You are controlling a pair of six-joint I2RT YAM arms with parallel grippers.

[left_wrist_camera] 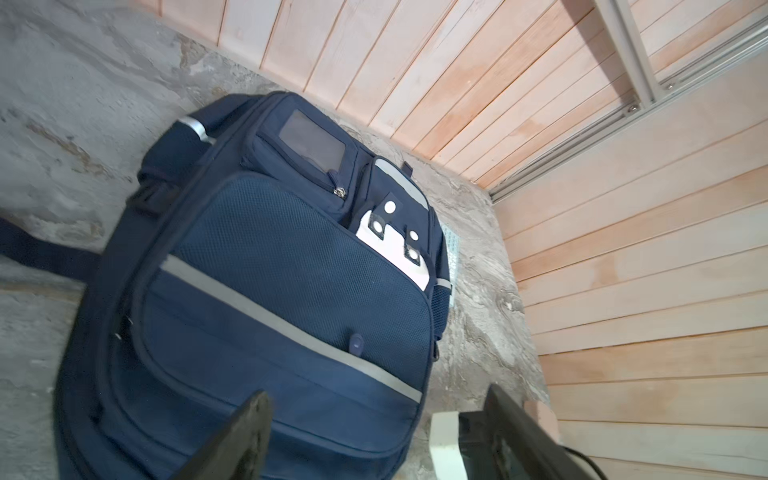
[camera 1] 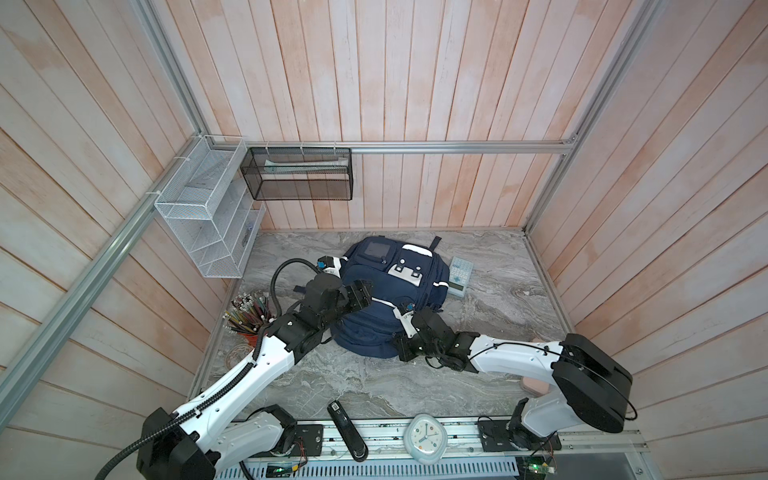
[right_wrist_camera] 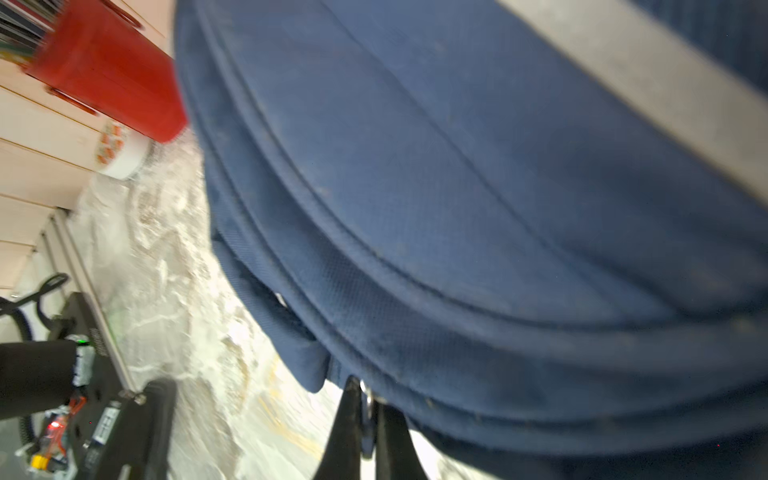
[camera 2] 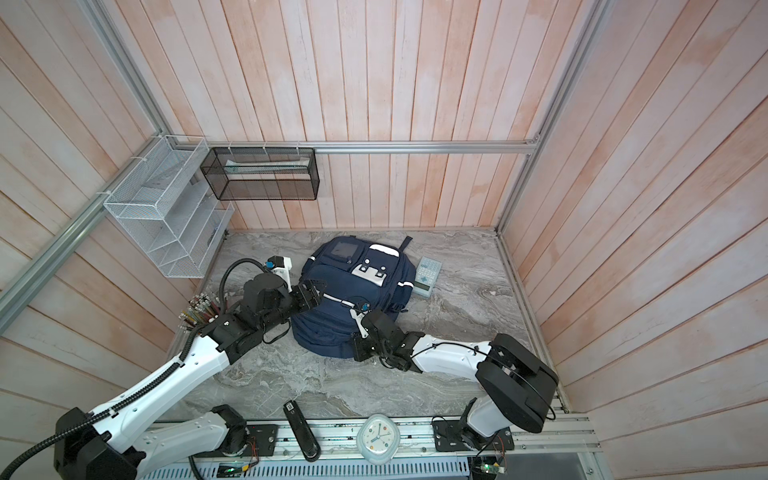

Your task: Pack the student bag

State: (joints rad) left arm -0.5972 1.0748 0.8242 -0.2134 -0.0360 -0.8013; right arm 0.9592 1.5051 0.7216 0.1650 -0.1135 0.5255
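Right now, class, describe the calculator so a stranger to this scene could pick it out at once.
Find the navy student bag in the middle of the marble table. On its right in both top views, toward the back wall, the calculator lies flat. It alone is a pale blue slab with a key grid and display.

No text is legible: clock (camera 1: 424,436) dial, calculator (camera 1: 460,276) keys and stapler (camera 1: 347,430) label are too small to read.
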